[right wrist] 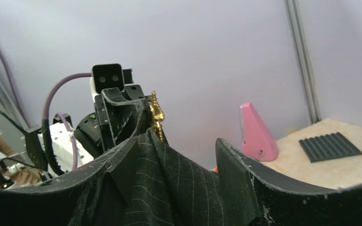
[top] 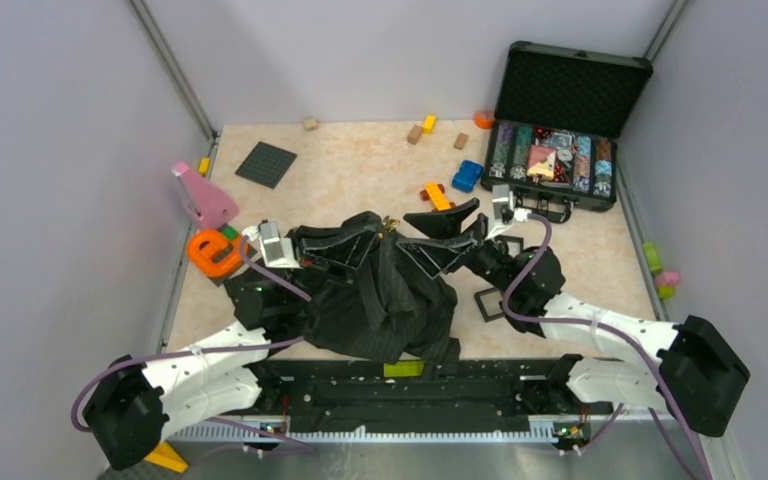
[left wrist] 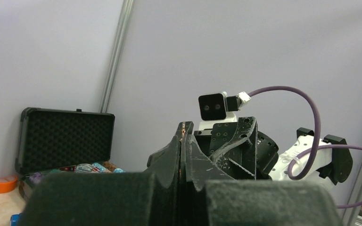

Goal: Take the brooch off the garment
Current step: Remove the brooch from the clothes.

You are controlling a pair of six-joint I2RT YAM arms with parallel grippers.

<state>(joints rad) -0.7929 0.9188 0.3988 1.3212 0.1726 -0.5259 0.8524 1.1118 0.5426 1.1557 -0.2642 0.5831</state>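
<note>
Left pincer [left wrist: 183,128] is clenched tight, tips raised above the worktop [top: 360,165]. A thin gold sliver shows in the seam between its fingers. From the right wrist view, the brooch [right wrist: 156,117] sits right at that fingertip, upright, with the garment [right wrist: 169,188] hanging directly below it. The brooch looks attached to the cloth. I can't tell for sure whether the pinch is on the metal alone or on metal plus a fold of fabric; the view is too tight.

Right pincer [right wrist: 176,141] is released, fingers spread. The pinstriped cloth drapes loosely between them, with a gap showing beside one finger. It faces the left pincer at close range, and the rest of the shirt is bunched on the worktop between the two arms.

Step in hand: likely separating brooch from cloth, with a counter-hold not yet in place.

Risks:
- With nothing clamping the shirt, a pull from the left would lift the whole garment instead of freeing the pin.
- The grip on the brooch looks like a thin edge pinch, so any tug could let it slip and drop into the folds, where it is hard to find again.
- If the pin catch is fastened, a straight pull could snag or tear the weave.
- The pincers are very near each other, so closing the right one could knock the left fingers or the brooch.
</note>
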